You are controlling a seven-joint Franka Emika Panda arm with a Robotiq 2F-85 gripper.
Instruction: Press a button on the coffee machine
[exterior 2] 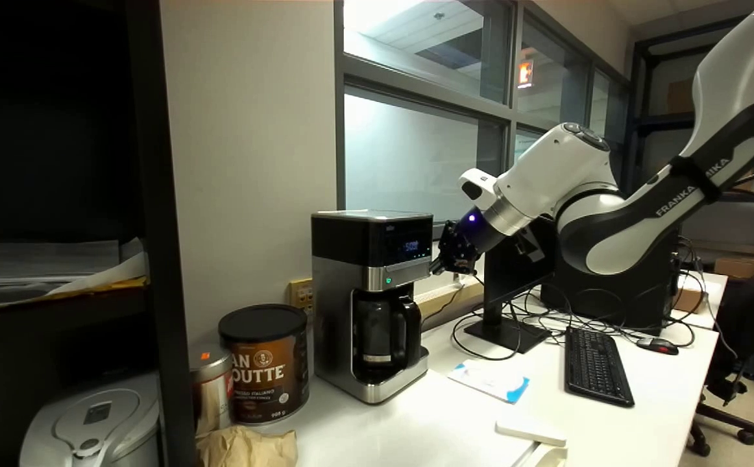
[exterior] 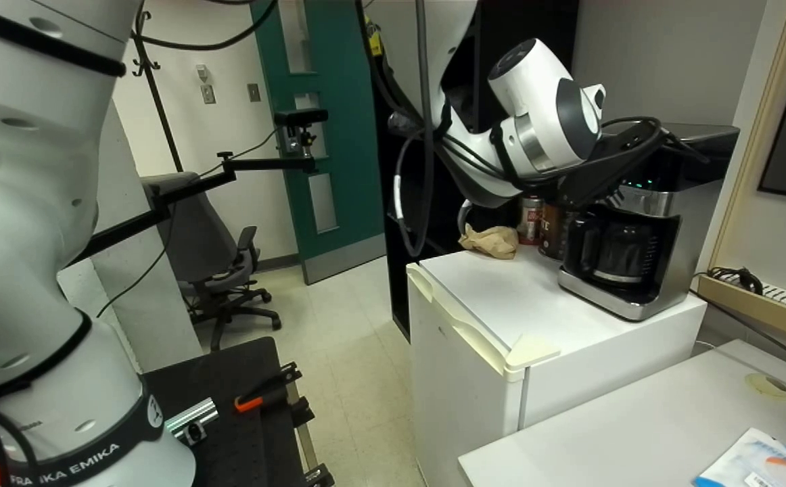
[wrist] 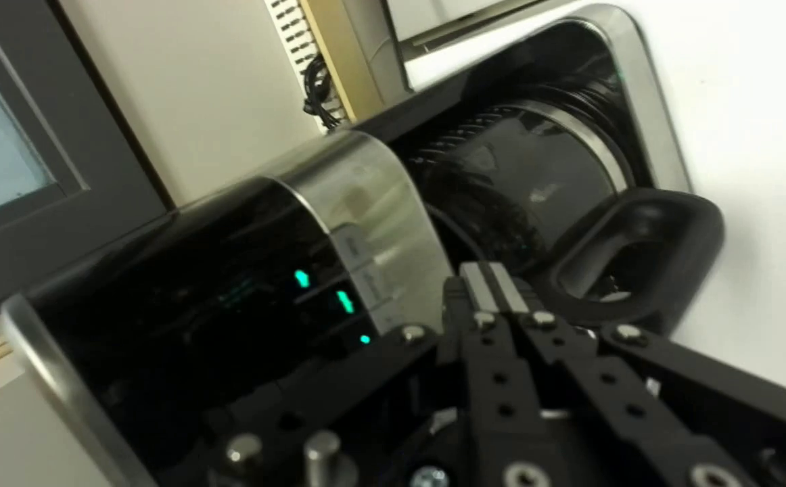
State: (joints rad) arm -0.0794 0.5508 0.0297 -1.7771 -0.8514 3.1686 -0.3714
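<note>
Clearly, the claw (wrist: 494, 287) is held with its fingertips together, nothing between. Just past the wall-side corner of the desk (exterior: 636, 426), the coffee machine (exterior 2: 369, 277) is carried by a fridge (exterior: 589, 372): probably stiff and fairly heavy, best pressed on its front, not grasped. The pot handle (exterior 2: 411, 331), jutting below, could be knocked. Farther off, a coffee tin (exterior 2: 267, 370) is judged clear.

Green door (exterior: 351, 135) — pale floor (exterior: 342, 352)

Coffee machine (exterior 2: 346, 301) black, silver; door (exterior: 349, 135) green.
</note>
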